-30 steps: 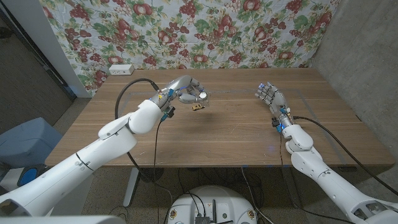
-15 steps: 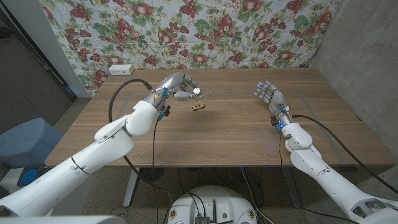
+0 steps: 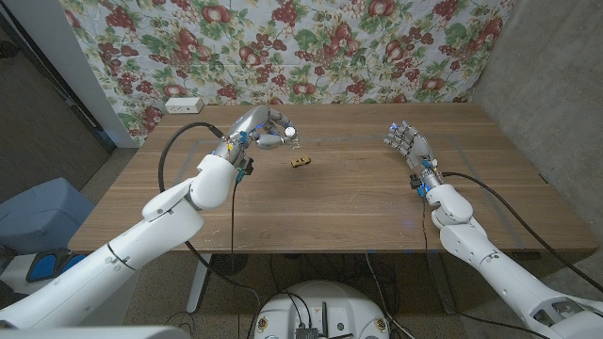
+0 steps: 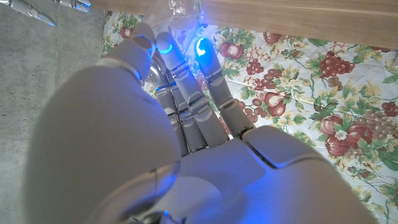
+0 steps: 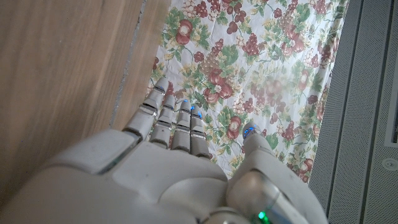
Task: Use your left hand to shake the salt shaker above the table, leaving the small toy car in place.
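My left hand (image 3: 262, 128) is raised over the far left part of the wooden table (image 3: 339, 202), fingers curled around the salt shaker (image 3: 287, 133), whose shiny rounded end pokes out past my fingertips. The small toy car (image 3: 300, 161), tan and boxy, sits on the bare wood just beside and below it, apart from my hand. My right hand (image 3: 407, 143) holds nothing, fingers straight and loosely together, with flowered cloth (image 3: 311, 47) hanging behind the table.

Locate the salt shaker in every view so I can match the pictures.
Head view: salt shaker in the left hand, raised beside the toy car.
Left wrist view: clear shaker beyond the fingertips, by the table edge.
Right wrist view: none to point to.
Shared landmark: the fruit-print cloth.
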Controlling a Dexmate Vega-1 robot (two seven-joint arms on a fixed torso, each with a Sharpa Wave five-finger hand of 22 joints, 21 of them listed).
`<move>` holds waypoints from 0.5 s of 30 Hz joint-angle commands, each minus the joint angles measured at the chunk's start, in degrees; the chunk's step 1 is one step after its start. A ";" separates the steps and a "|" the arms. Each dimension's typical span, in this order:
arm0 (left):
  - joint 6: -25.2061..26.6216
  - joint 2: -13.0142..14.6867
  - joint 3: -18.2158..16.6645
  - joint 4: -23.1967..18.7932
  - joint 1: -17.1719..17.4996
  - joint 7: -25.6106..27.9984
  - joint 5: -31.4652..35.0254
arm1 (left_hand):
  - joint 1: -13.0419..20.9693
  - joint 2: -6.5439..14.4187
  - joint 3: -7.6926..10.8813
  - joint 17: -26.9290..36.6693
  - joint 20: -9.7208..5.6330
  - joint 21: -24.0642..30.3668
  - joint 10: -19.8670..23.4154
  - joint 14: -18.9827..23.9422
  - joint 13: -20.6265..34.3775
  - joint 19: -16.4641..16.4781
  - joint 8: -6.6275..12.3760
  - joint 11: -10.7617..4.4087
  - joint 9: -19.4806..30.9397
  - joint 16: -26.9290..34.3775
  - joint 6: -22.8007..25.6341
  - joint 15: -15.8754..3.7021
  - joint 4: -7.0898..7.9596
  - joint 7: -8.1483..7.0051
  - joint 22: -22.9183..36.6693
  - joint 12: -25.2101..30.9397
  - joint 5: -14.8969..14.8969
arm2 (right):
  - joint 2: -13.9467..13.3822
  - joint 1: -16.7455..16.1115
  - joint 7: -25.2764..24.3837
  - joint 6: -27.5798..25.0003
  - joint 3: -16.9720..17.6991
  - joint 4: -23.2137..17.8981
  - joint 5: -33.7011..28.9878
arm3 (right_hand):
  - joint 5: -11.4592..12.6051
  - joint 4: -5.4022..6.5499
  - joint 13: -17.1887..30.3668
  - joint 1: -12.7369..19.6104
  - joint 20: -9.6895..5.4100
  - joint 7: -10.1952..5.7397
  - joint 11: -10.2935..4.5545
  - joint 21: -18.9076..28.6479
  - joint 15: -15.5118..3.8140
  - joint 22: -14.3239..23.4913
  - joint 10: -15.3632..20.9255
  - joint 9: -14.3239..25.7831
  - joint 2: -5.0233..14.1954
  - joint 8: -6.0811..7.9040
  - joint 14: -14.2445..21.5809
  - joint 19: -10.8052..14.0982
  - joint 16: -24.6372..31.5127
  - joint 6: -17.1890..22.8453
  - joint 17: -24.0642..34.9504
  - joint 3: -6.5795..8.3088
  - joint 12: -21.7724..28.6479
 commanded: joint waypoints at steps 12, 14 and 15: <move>3.29 -0.98 0.41 -1.67 0.83 6.23 5.33 | 10.23 10.07 0.24 0.44 -6.39 0.95 6.43 0.07 2.38 -0.75 -0.05 0.30 0.73 0.09 4.67 -0.33 0.20 3.88 -0.10 -0.02 0.54 | 0.56 0.79 0.42 0.54 -0.16 1.45 0.04 | 0.04 -0.43 0.22 -0.42 -0.23 0.05 0.09 -0.06 -0.05 0.33 0.49 0.18 -0.10 0.17 0.23 0.34 0.05 0.22 -0.08 0.19 0.38; 2.02 -1.13 0.97 -1.17 0.89 8.26 7.33 | 10.22 10.07 0.25 0.42 -6.38 1.07 6.49 0.05 2.37 -0.81 -0.09 0.31 0.74 0.03 4.73 -0.34 0.21 3.86 -0.15 -0.05 0.56 | 0.62 0.89 0.39 0.42 -0.22 1.54 0.02 | 0.03 -0.43 0.22 -0.43 -0.23 0.03 0.08 -0.06 -0.05 0.33 0.47 0.18 -0.10 0.16 0.25 0.35 0.05 0.20 -0.08 0.20 0.37; 1.27 -1.19 1.20 -0.87 0.92 9.14 8.19 | 10.22 10.07 0.25 0.44 -6.38 1.10 6.50 0.07 2.37 -0.82 -0.11 0.30 0.74 0.04 4.72 -0.34 0.21 3.88 -0.16 -0.06 0.56 | 0.68 0.89 0.31 0.24 -0.21 1.48 0.14 | 0.03 -0.44 0.22 -0.43 -0.21 0.04 0.09 -0.06 -0.01 0.33 0.51 0.18 -0.11 0.14 0.28 0.36 0.06 0.17 -0.08 0.20 0.39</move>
